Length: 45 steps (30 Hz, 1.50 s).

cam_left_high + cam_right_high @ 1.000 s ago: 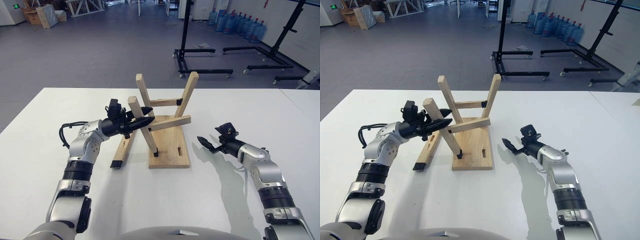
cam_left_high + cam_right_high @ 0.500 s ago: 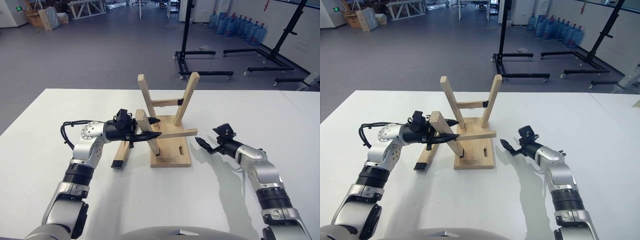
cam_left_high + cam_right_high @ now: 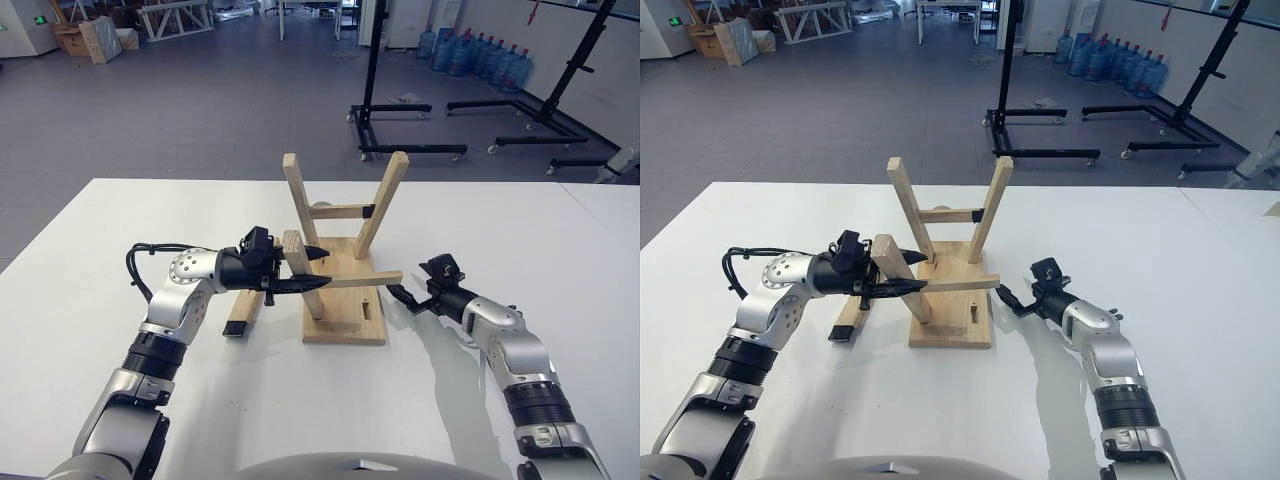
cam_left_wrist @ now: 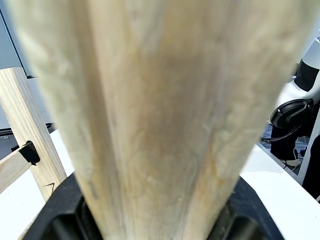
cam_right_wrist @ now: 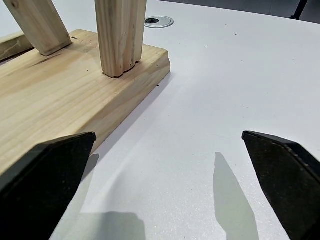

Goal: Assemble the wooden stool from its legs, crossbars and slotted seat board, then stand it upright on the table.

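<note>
The slotted seat board [image 3: 347, 322] lies flat on the white table [image 3: 90, 330]. Two legs [image 3: 298, 195] stand in its far side, joined by a crossbar [image 3: 340, 211]. My left gripper [image 3: 316, 269] is shut on a third leg [image 3: 303, 288], standing in the board's near left slot, with a crossbar [image 3: 366, 280] sticking out to the right. That leg [image 4: 150, 100] is close up in the left wrist view. My right gripper [image 3: 393, 294] is open just off the board's right edge; its fingers [image 5: 45, 175] are both to the right of the board.
A loose fourth leg [image 3: 243, 310] lies on the table left of the board. Beyond the table's far edge, black wheeled stands [image 3: 400, 100] sit on the floor. Bare tabletop spreads in front and to the right.
My left gripper carried the leg with its crossbar down and to the right, into the board's near left slot. My right gripper slid left up to the board's right edge.
</note>
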Tool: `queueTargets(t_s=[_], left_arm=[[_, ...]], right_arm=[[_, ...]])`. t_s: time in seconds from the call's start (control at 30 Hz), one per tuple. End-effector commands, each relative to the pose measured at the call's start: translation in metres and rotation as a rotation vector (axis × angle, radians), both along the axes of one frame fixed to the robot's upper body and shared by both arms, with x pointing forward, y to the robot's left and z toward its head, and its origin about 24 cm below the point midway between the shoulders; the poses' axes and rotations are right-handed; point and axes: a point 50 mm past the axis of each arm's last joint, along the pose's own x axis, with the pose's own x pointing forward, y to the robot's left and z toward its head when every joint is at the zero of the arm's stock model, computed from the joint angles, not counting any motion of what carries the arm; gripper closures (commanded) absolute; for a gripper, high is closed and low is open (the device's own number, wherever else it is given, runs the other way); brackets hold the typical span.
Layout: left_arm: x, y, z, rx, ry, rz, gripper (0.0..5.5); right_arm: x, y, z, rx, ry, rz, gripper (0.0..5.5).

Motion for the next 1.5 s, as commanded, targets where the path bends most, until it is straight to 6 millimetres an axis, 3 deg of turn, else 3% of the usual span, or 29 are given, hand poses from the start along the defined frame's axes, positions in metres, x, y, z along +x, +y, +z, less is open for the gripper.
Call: queueTargets(t_s=[0.03,0.27,0.3,0.6,1.0,1.07,1.2,1.33,1.4,1.5], left_arm=[[-0.017,0.004,-0.047,0.178,0.160,-0.012,3.46],[-0.023,0.006,-0.056,0.258,0.030,-0.025,3.46],[-0.024,0.006,-0.058,0.265,0.033,-0.023,3.09],[-0.016,0.008,-0.052,0.234,0.042,0.025,1.73],[-0.016,0.038,-0.050,0.347,0.021,0.035,0.11],[-0.014,0.053,-0.040,0.326,0.035,0.099,0.11],[0.000,0.079,0.002,0.221,0.012,0.311,0.11],[0.020,0.103,0.027,0.152,0.115,0.814,0.11],[0.020,0.100,0.027,0.168,0.279,1.075,0.11],[0.005,0.083,0.023,0.396,0.349,1.213,0.11]], right_arm=[[-0.002,-0.002,-0.001,-0.007,0.002,-0.008,0.10],[-0.003,-0.003,-0.001,-0.007,0.003,-0.012,0.10],[-0.003,-0.003,-0.001,-0.007,0.004,-0.012,0.10],[-0.002,-0.001,-0.002,-0.003,0.006,-0.008,0.10],[-0.002,0.006,-0.004,0.000,0.004,0.002,0.10],[-0.004,0.003,-0.004,-0.005,0.003,-0.005,0.10],[-0.009,-0.006,-0.006,-0.011,0.002,-0.051,0.10],[-0.010,-0.019,-0.003,-0.018,-0.017,-0.106,0.10],[-0.015,-0.029,0.002,-0.021,-0.032,-0.147,0.10],[-0.023,-0.037,0.005,-0.020,-0.044,-0.200,0.10]])
